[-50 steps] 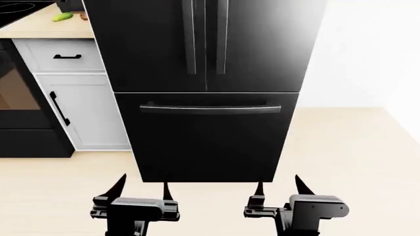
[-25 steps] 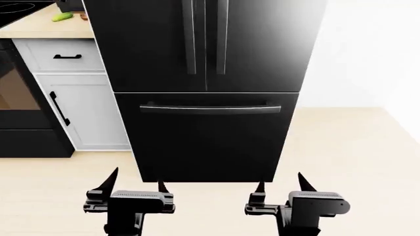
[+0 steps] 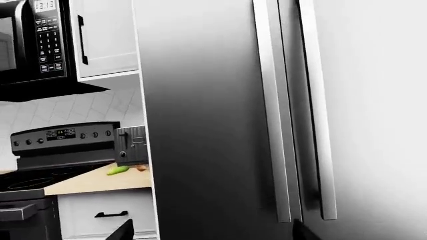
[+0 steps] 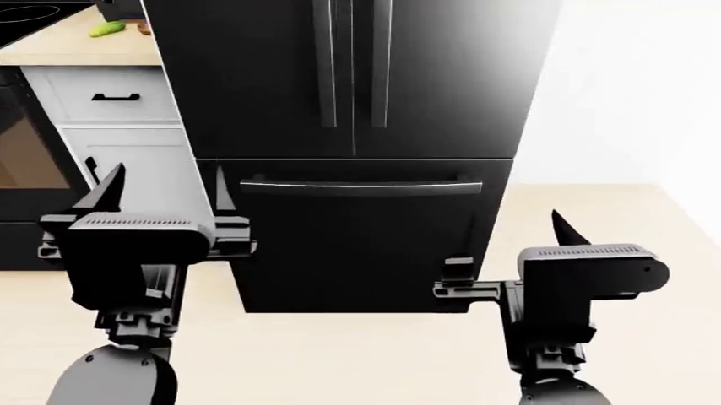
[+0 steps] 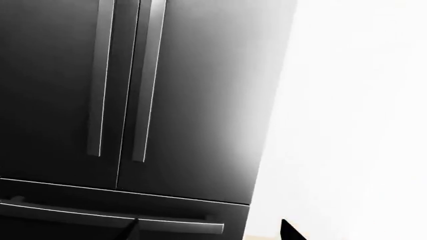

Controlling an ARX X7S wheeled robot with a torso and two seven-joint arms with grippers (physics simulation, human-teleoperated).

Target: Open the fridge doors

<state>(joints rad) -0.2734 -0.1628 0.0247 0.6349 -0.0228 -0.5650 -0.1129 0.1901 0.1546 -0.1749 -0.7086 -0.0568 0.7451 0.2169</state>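
The fridge doors (image 4: 349, 76) are two tall glossy black panels, both closed, with the seam running between their two vertical bar handles. The left door's handle (image 4: 326, 63) and the right door's handle (image 4: 381, 63) stand side by side. The left wrist view shows the same handles (image 3: 275, 110) close up, and the right wrist view shows them too (image 5: 147, 75). My left gripper (image 4: 165, 187) hangs open in front of the fridge's lower left corner, holding nothing. Lower and to the right, my right gripper (image 4: 507, 245) is also open and holds nothing. Neither gripper touches a handle.
Below the doors is a wide black drawer (image 4: 360, 245) with a horizontal handle (image 4: 360, 186). A white cabinet (image 4: 135, 194), a counter (image 4: 79, 46) with a green item (image 4: 107, 28) and a black oven (image 4: 23, 160) stand left. A microwave (image 3: 33, 40) hangs above the stove (image 3: 60, 145). A white wall (image 4: 631, 93) is to the right.
Both arms have risen. The left gripper went up furthest and shifted left, now level with the drawer handle. The right gripper rose less and moved slightly right. The doors have not moved.
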